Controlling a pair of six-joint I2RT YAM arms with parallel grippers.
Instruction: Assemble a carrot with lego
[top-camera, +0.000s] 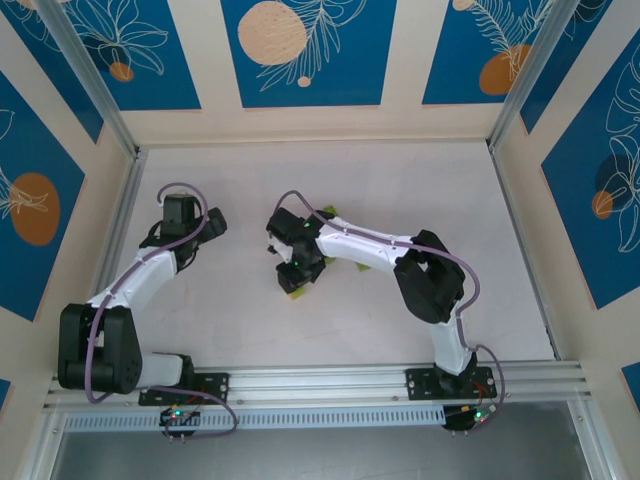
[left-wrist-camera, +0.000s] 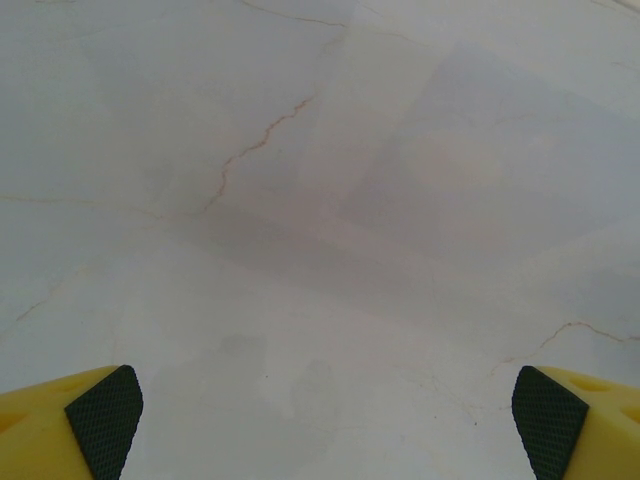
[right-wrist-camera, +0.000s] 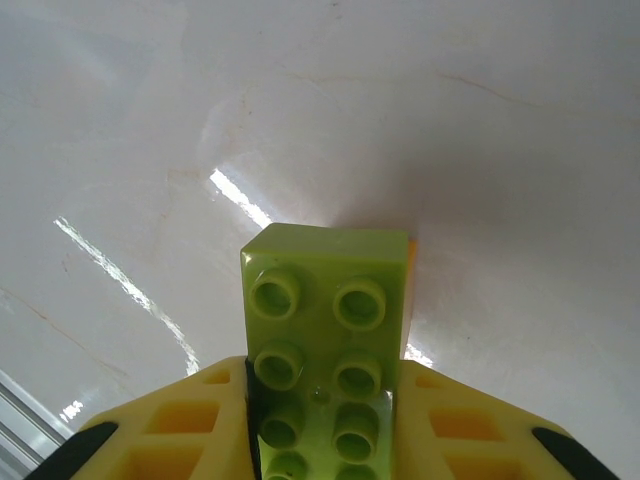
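Pale, marble-veined table (top-camera: 400, 190)
Lime-green lego (top-camera: 330, 212) lies on it close beside the right gripper (right-wrist-camera: 325, 385) (partly hidden); faint brown veins run ahead of the left gripper (left-wrist-camera: 325, 410).

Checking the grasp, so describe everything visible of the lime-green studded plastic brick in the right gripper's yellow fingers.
The lime-green plastic brick is glossy, oblong, with two columns of hollow round studs facing the wrist camera. The right gripper is shut on its long sides. Its far end juts over the pale marbled tabletop; an orange sliver shows behind its far right corner.
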